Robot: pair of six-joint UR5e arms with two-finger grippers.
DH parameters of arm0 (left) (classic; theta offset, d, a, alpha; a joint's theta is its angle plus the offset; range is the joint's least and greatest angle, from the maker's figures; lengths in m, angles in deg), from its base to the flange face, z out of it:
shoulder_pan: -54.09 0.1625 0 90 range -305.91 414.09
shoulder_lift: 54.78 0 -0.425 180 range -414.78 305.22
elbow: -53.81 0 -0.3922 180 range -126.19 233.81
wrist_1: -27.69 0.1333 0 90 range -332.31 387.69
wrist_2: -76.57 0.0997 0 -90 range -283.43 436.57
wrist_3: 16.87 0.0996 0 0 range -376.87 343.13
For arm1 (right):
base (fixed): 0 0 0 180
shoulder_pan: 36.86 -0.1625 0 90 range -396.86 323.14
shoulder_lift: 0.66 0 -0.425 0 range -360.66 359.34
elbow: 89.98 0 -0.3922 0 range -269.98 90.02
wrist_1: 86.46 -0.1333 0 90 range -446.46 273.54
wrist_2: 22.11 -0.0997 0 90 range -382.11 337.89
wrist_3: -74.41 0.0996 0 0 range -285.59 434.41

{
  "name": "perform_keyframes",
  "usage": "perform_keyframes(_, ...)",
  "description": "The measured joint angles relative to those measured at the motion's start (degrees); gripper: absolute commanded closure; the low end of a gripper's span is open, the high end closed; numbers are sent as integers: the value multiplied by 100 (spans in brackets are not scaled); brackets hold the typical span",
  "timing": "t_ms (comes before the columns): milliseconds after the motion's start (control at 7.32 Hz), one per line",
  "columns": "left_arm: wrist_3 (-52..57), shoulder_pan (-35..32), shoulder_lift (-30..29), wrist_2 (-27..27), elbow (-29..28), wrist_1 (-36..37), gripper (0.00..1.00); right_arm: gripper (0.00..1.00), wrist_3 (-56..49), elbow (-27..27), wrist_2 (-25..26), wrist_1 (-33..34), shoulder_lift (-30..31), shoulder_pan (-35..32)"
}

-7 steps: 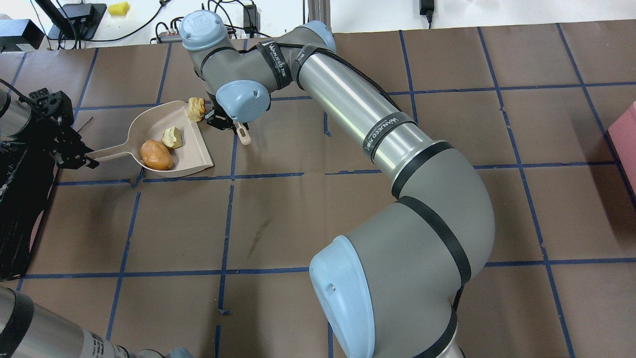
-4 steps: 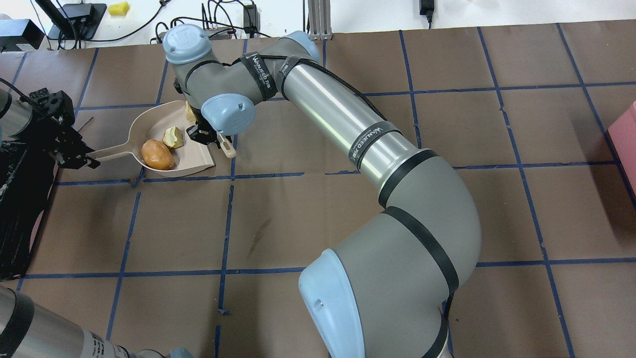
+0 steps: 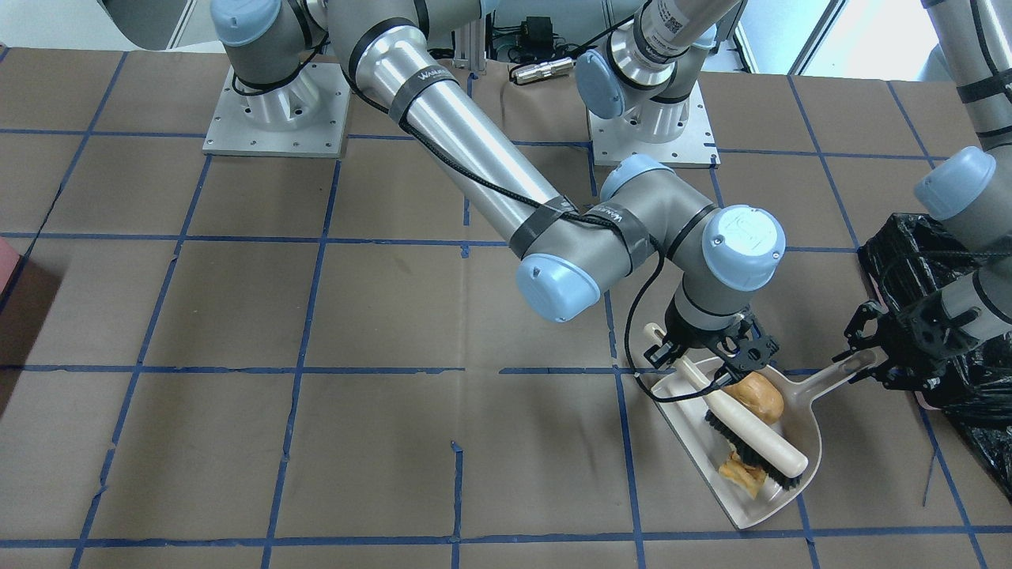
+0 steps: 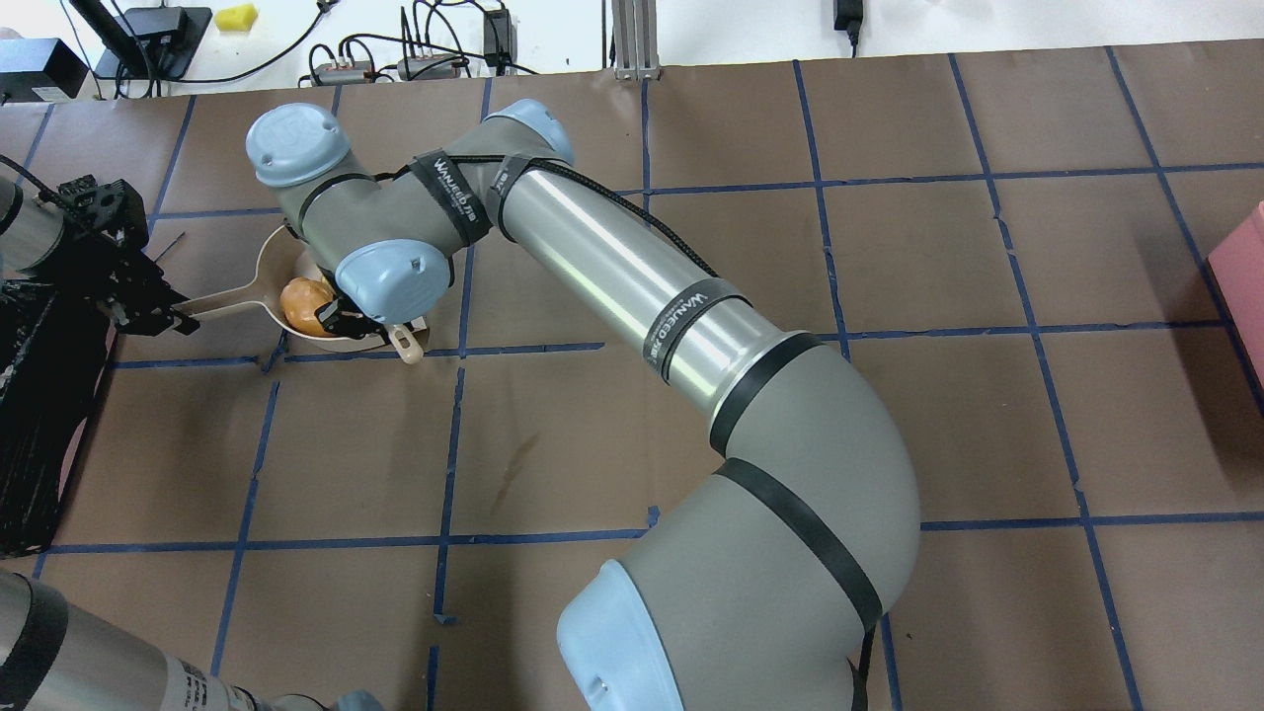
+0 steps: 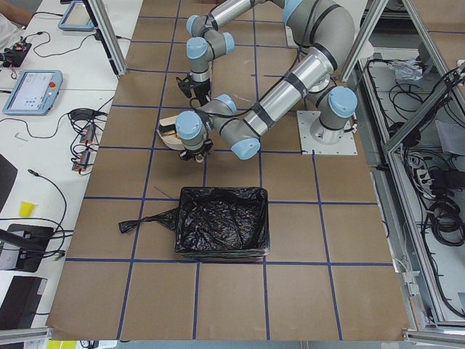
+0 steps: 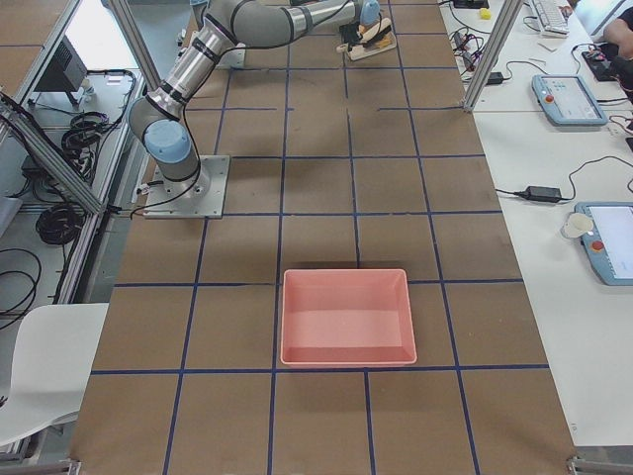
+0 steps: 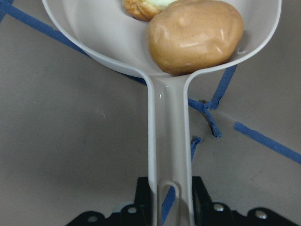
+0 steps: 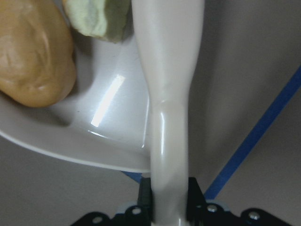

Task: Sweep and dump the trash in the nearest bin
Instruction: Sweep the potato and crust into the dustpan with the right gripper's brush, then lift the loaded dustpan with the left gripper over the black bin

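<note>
My left gripper (image 3: 868, 360) (image 4: 176, 318) (image 7: 170, 200) is shut on the handle of the white dustpan (image 3: 760, 506) (image 7: 94, 33), which lies flat on the table. My right gripper (image 3: 706, 365) (image 4: 367, 324) (image 8: 167, 200) is shut on the cream handle of a brush (image 3: 763, 438) (image 8: 167, 94), held across the pan. The trash is in the pan: the tan potato (image 3: 757, 395) (image 4: 302, 301) (image 7: 195, 35) (image 8: 33, 52), a yellowish chunk (image 3: 739, 468) by the bristles, and a greenish chunk (image 8: 96, 16). The bin (image 5: 221, 229) (image 3: 941, 261), lined with a black bag, stands just behind my left gripper.
A pink tray (image 6: 346, 317) (image 4: 1249, 267) sits far off at the table's right end. The right arm's wrist (image 4: 380, 281) hangs over most of the pan in the overhead view. The table is brown paper with blue tape lines.
My right arm swung the brush left and toward me across the pan. The chunk at the pan's lip was pushed inside. My left gripper and the pan stayed still.
</note>
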Motion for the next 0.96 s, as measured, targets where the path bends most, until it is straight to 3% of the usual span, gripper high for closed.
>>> perform_keyframes(546,5,2,13,-173,10,-54,84,96,1,-122,43,-185,433,126)
perform_keyframes(956,5,101,76,-897,18,-291,85,97,392,-821,69,-1200,1319,547)
